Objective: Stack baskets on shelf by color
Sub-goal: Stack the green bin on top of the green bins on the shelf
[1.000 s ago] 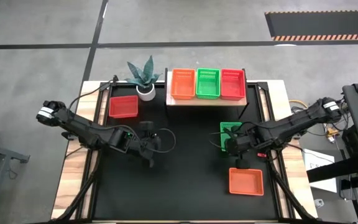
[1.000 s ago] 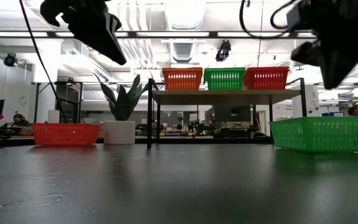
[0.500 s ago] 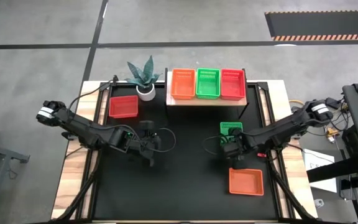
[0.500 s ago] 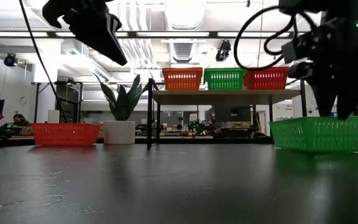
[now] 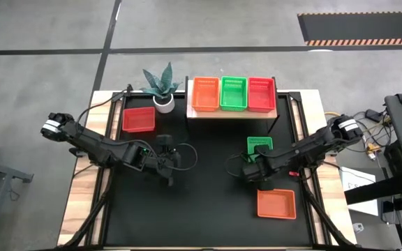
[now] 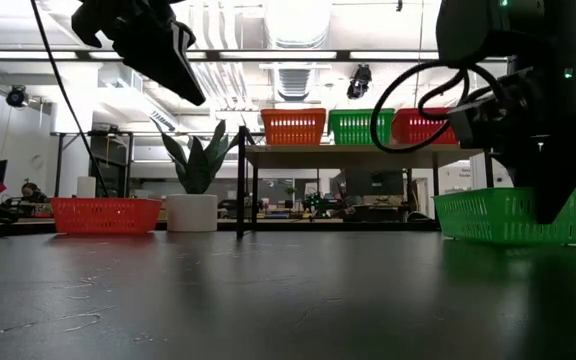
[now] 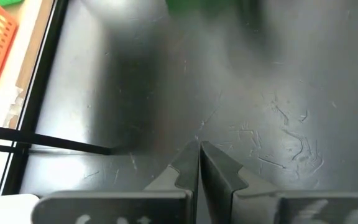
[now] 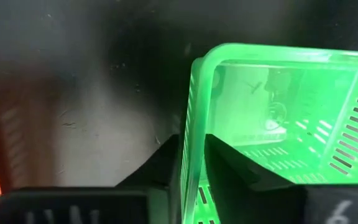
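Three plastic mesh baskets, orange (image 5: 205, 93), green (image 5: 233, 93) and red (image 5: 261, 93), sat side by side on the pale wooden shelf (image 5: 232, 113). Another green mesh basket (image 5: 259, 144) lay on the black desk (image 5: 208, 202) below it, the right hand (image 8: 191, 152) clamped on its rim. An orange basket (image 5: 276, 203) and a red basket (image 5: 138, 119) lay well apart. The left hand (image 7: 199, 163) hung clenched and empty, near a potted plant (image 5: 160, 85).
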